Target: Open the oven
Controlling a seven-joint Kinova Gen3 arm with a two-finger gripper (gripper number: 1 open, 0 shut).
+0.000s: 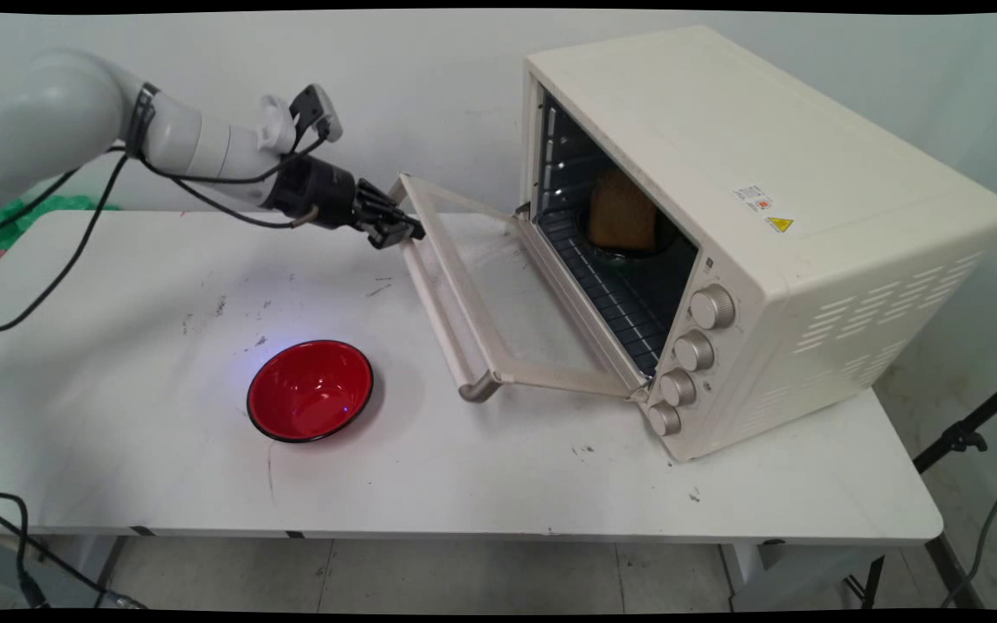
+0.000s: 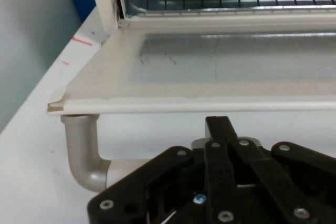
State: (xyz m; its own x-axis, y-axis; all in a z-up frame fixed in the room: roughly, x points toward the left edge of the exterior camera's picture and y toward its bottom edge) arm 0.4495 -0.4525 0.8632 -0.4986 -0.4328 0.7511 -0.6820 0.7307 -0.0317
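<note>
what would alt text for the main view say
A black gripper on a white arm sits at the handle of a cream toaster oven's open door; bread is inside, a red bowl nearby.

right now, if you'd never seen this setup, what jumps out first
The cream toaster oven on the table's right side, its glass door dropped open and a brown loaf of bread on the rack inside. The black gripper sits at the door's metal handle, at its far end. A red bowl lies empty on the white table in front.
</note>
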